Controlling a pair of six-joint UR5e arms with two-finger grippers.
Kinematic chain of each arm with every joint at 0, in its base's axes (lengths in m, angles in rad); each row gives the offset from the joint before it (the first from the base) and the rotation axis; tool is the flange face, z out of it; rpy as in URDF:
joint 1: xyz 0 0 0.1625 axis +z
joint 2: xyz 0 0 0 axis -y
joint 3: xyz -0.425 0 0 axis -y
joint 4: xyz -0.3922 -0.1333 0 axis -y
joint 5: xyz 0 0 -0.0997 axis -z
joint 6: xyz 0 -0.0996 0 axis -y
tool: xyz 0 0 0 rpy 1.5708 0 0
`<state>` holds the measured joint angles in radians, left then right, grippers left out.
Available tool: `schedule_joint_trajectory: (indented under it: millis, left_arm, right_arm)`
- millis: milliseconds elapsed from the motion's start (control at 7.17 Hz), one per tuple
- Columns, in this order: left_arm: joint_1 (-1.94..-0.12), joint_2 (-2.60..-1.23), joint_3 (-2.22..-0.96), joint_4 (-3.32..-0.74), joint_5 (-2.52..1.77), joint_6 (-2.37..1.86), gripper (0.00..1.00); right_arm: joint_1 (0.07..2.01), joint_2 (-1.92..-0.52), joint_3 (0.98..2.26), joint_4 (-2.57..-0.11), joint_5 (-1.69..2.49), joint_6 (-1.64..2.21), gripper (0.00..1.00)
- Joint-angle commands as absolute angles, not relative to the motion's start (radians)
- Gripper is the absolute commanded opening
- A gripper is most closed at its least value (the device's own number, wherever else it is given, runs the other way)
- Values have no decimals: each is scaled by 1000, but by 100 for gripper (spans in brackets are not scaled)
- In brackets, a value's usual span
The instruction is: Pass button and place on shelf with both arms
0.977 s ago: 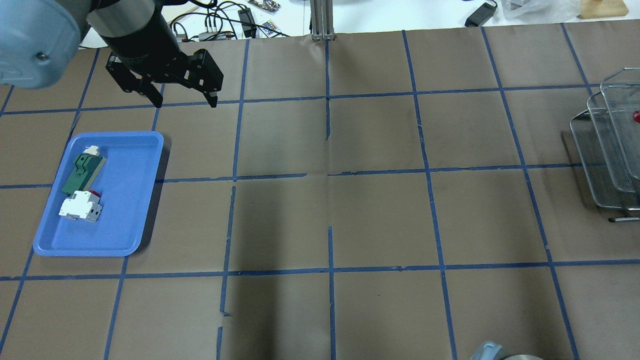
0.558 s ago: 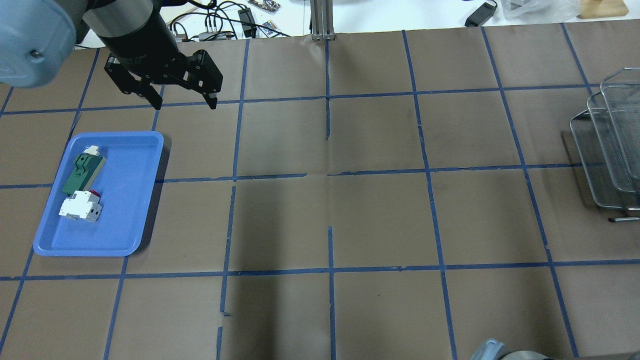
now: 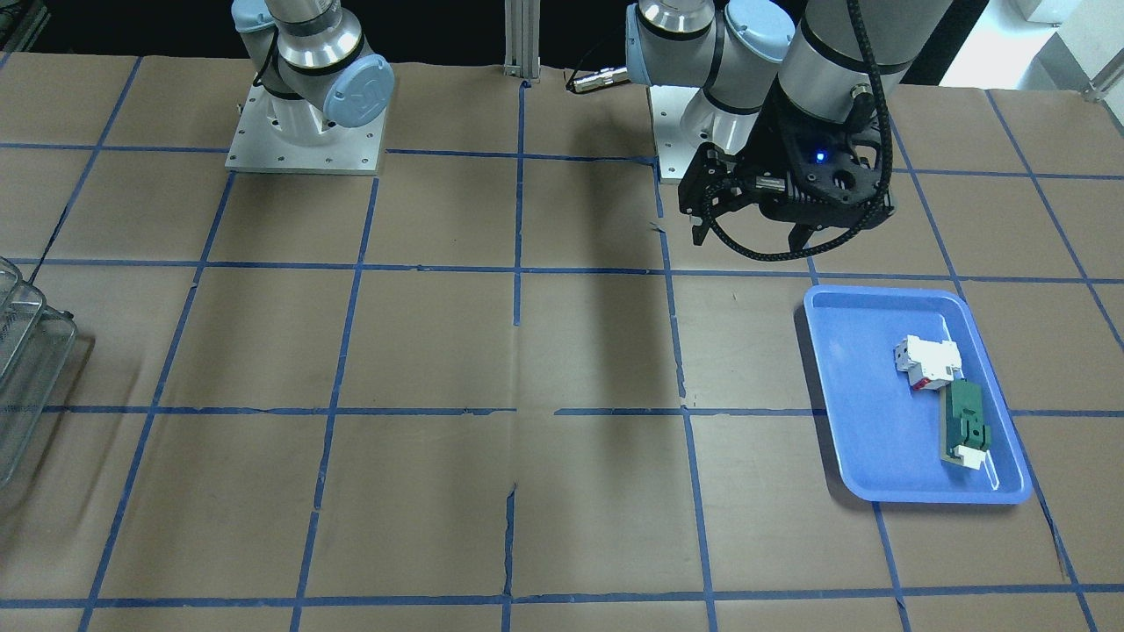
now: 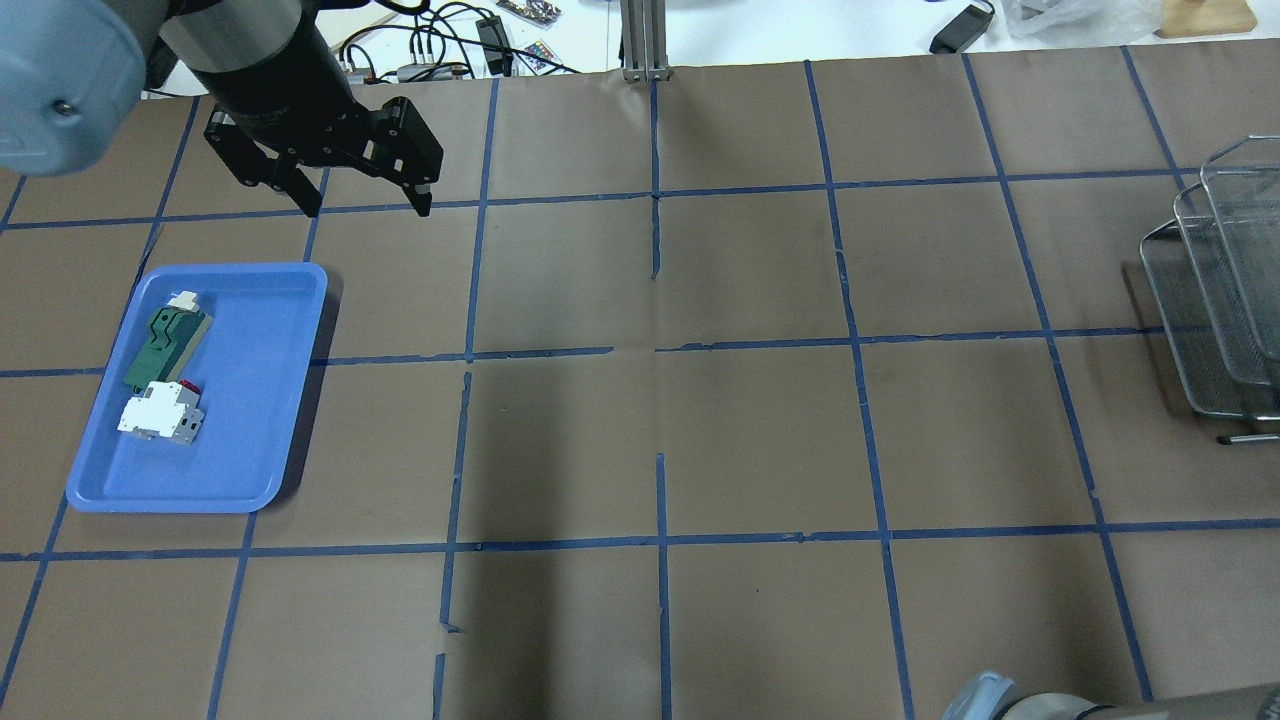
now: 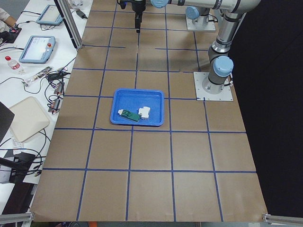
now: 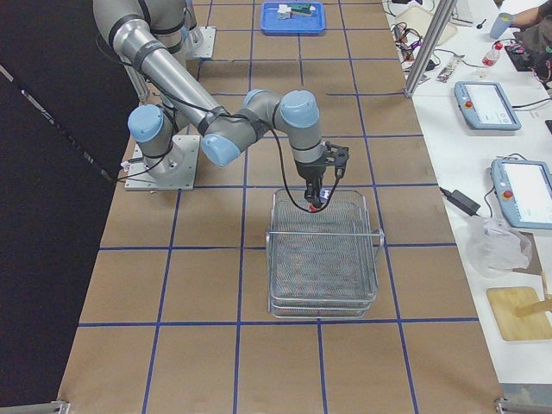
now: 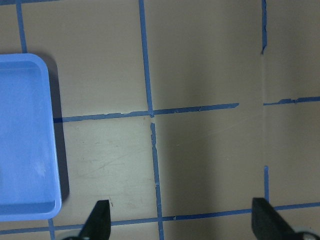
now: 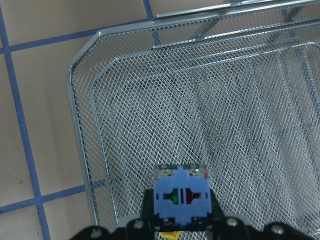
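Button placement looks close to its last step. Across the brown papered table [image 4: 760,440] with its blue tape grid, the shelf [image 6: 323,259] stands at the robot's right end, a silvery wire-mesh rack of stacked tiers. The right arm [image 6: 216,129] reaches out over it. The left arm [image 3: 834,53] hangs well apart at the other end, near the blue tray [image 4: 250,450], which holds a green flat part [image 4: 165,335] and a white-and-red block [image 4: 160,412] just beside each other. The left gripper [image 4: 368,205] is spread wide and empty above bare table beside the tray. The right gripper [image 6: 316,194] is clamped on the button [image 8: 180,195], a dark finger on either side of its body. The button's bluish base faces the wrist camera, over the top tier's mesh near a corner rim; whether it touches the mesh I cannot tell. I judge the button light, rigid plastic. Its rounded cap is likely slick and apt to tip or roll on wire, so the flat-sided body is the place to hold, and release should come low.
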<state>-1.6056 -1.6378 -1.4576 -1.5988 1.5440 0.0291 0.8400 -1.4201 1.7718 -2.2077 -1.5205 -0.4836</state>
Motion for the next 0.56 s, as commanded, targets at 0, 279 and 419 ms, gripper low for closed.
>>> schedule_joint_trajectory:
  millis: [0,279,419]
  left_arm:
    - [-1606,-1638,-1459,-1598,1543,29,100]
    - [-1605,-1637,-1457,-1598,1552,35,100]
    - [-1605,-1638,-1459,-1597,1552,35,100]
  right_arm:
    - [839,-1413,1772,-2207,-1523,-485,85]
    - [839,-1414,1772,-2195,-1526,-485,100]
    - [839,-1423,1772,-2186,-1528,-483,100]
